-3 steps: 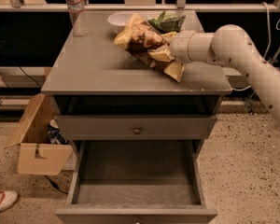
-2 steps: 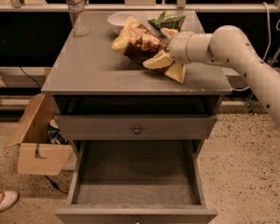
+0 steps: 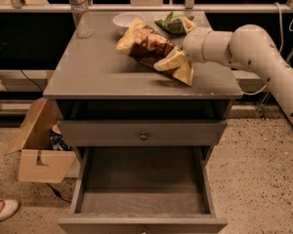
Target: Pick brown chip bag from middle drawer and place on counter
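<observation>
The brown chip bag, glossy dark brown with yellow-tan ends, lies tilted on the right half of the counter. Its lower yellow end points at the counter's front right. My gripper is at the bag's right end, mostly hidden behind it, fully open. The white arm comes in from the right. The middle drawer is pulled out at the bottom of the view and its grey floor is bare.
A water bottle, a white bowl and a small green bag stand at the counter's back. A closed drawer with a knob sits above the open one. A cardboard box and a shoe are on the floor at left.
The bag has shifted slightly left and a little lower on the counter, and my gripper is now fully open. The arm has hardly moved.
</observation>
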